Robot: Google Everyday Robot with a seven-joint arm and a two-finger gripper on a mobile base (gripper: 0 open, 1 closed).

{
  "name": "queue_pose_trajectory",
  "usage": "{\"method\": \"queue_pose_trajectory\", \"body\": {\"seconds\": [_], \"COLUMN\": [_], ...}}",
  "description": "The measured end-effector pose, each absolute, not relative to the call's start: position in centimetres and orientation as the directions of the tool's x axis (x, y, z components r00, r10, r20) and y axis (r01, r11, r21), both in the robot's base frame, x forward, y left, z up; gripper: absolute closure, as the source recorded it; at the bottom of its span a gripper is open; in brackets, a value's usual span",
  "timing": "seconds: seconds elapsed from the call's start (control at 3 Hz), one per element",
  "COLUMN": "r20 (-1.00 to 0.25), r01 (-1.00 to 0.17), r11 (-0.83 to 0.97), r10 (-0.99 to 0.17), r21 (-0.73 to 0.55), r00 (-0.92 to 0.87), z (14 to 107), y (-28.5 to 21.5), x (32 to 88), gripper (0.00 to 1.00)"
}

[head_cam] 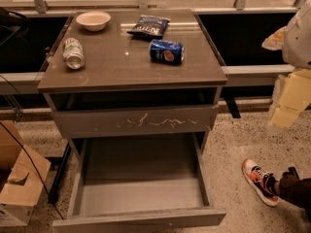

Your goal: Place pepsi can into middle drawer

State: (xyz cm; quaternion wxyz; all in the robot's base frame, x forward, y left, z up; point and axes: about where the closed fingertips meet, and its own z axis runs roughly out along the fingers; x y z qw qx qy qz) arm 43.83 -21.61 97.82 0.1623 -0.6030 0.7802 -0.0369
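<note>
Blue pepsi can (pixel 166 51) lies on its side on the cabinet top (pixel 121 69), well apart from the pale gripper (pixel 287 106) at the right edge; its spread I cannot tell. The middle drawer (pixel 141 200) stands pulled out.

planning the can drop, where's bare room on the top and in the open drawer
The drawer floor is bare wall to wall. On the top, the front strip and the middle between green can and pepsi can are free; the back is crowded by bowl and bag. The pincer hangs right of the top.
</note>
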Motion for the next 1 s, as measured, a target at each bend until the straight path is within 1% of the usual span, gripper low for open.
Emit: {"method": "queue_pose_trajectory", "body": {"seconds": [0.33, 0.67, 1.0], "r20": [-0.218, -0.261, -0.336], "r01": [-0.927, -0.930, -0.934], "r11": [0.268, 0.243, 0.220], "r10": [-0.952, -0.950, -0.934], "r21": [-0.261, -0.275, -0.281], "r00": [-0.214, -0.171, -0.119], "z": [98.0, 97.8, 97.6], "y": [-21.3, -19.4, -16.6], "x": [44.0, 45.6, 48.4], "gripper": [0.00, 0.00, 0.00]}}
